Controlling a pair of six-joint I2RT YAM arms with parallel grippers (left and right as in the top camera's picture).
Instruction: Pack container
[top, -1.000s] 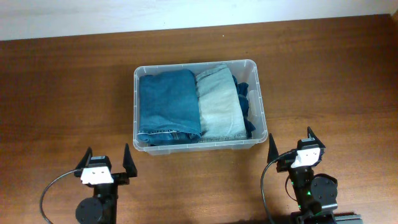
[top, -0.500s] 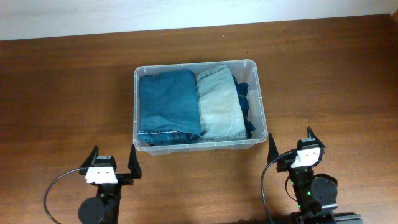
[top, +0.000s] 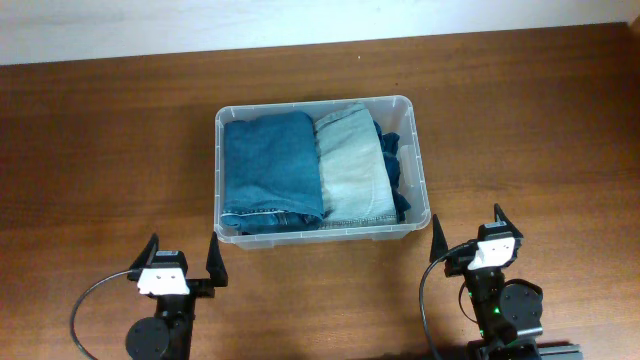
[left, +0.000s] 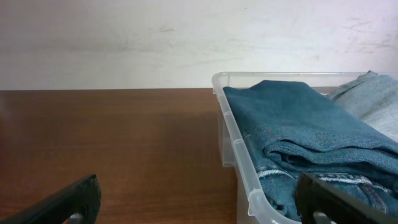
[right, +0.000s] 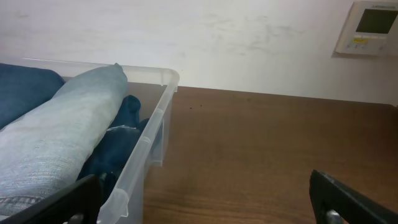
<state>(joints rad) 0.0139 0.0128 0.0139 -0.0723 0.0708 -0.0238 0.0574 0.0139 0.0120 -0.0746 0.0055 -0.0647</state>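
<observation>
Overhead, the container (top: 316, 104) full of folded jeans (top: 272, 170) sits ahead, between my left pincer (top: 183, 250) and right pincer (top: 467, 220). Both are spread wide and empty, just short of its near wall. A careless reach forward could catch the rim and shove it.

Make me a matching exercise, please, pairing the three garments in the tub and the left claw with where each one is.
1. mid-blue folded denim jeans
2. pale blue folded denim jeans
3. dark navy cloth
4. left claw

A. against the right wall of the clear rectangular plastic tub
B. open, in front of the tub, holding nothing
C. left half of the tub
D. between the other two garments

Pairs: 1-C, 2-D, 3-A, 4-B
</observation>
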